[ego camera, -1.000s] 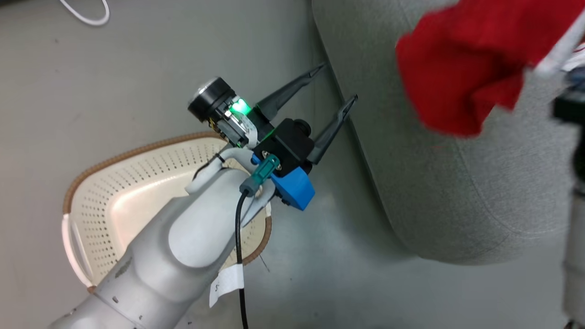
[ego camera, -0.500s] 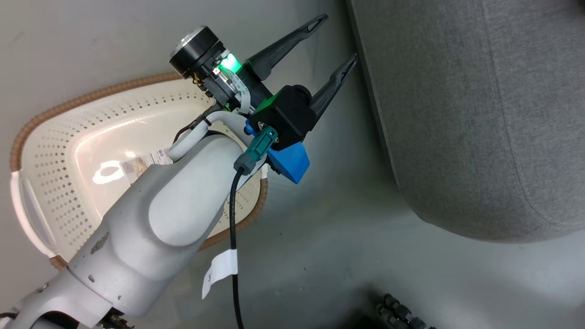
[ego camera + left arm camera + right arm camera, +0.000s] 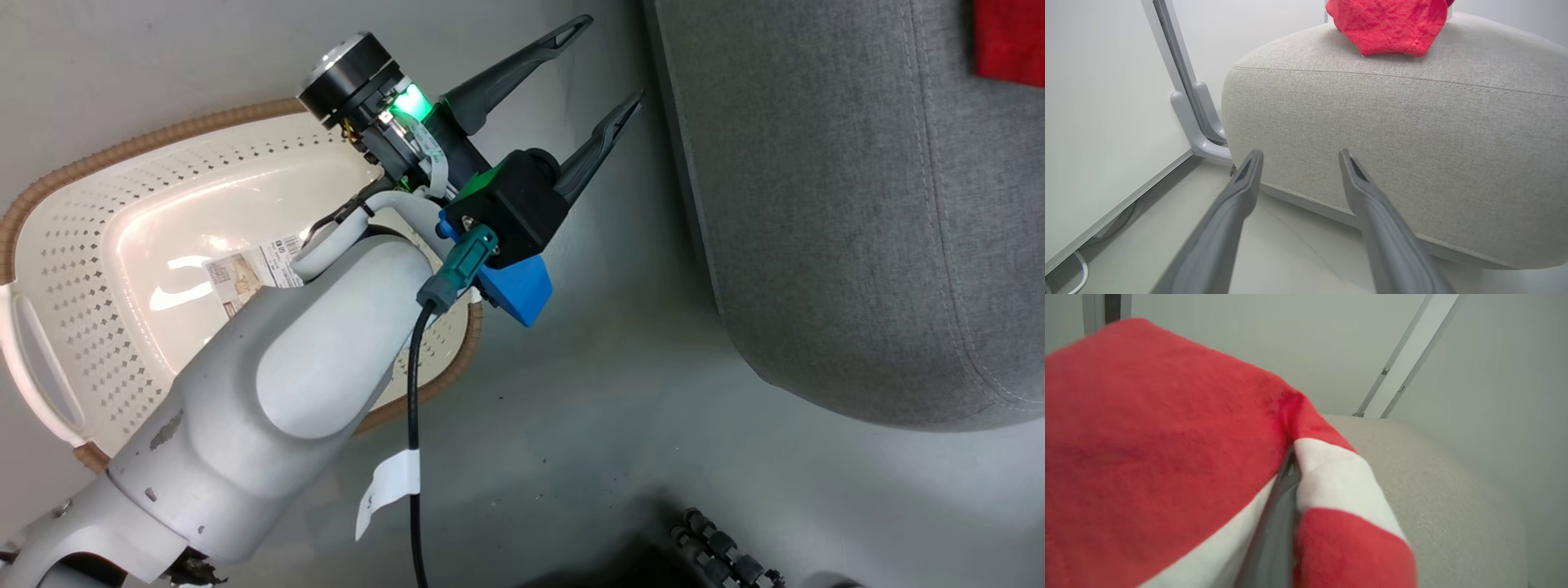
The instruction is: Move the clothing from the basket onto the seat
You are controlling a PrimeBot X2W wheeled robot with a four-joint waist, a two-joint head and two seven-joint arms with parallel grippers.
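My left gripper (image 3: 611, 59) stands open, empty, between basket (image 3: 122, 153) and sofa (image 3: 857, 245) edge; my right gripper (image 3: 1290, 467) is clamped on the red striped clothing (image 3: 1167, 437) above the sofa.

Floor (image 3: 588, 441): smooth, pale grey, slightly glossy, with soft reflections and small dark specks. Wall panels (image 3: 1102, 106): flat, white, meeting the floor along a straight edge. Frame post (image 3: 1167, 49): grey metal, ending in a curved foot bracket (image 3: 1186, 122) at floor level. White cable (image 3: 1082, 269): lies at the panel base. Lighting: even, diffuse.
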